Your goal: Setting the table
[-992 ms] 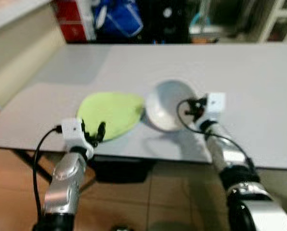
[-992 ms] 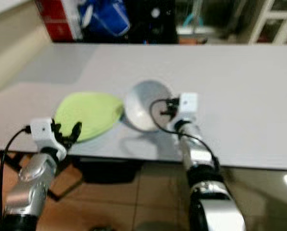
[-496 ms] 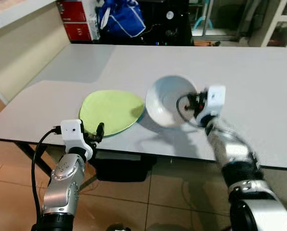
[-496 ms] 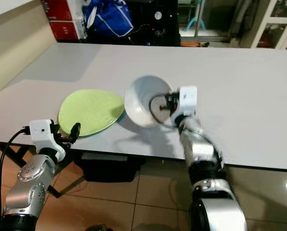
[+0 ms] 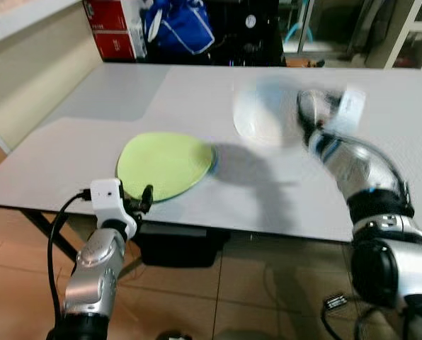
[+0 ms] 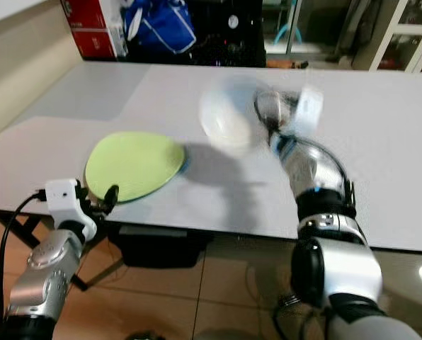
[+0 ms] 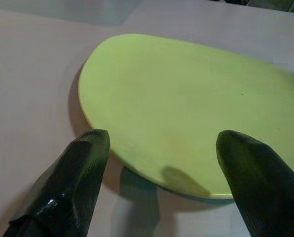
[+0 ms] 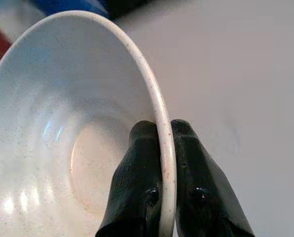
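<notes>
- You had one long pale grey rectangular table (image 5: 197, 85) in front of you, with a tiled floor below its near edge.
- You had two silver arms up: the right one reached out over the table, and the left one sat low at the near edge.
- One flat lime-green oval plate (image 5: 165, 165) lay on the table near its front edge; a thin blue rim showed under its right side, so you could not tell whether a second dish lay beneath it.
- One white speckled ceramic bowl (image 8: 78, 123) was held tilted above the table, right of the plate and farther back, well apart from it. It was blurred in the head views, with its shadow on the table beneath it.
- Your right gripper (image 8: 165, 148) was clamped on the bowl's rim, one black finger inside the bowl and one outside, both pressed against the edge.
- Your left gripper (image 7: 159, 163) stood wide apart at the plate's near edge. Its two black fingertips (image 7: 85, 158) straddled that edge from above, and you held nothing in it.
</notes>
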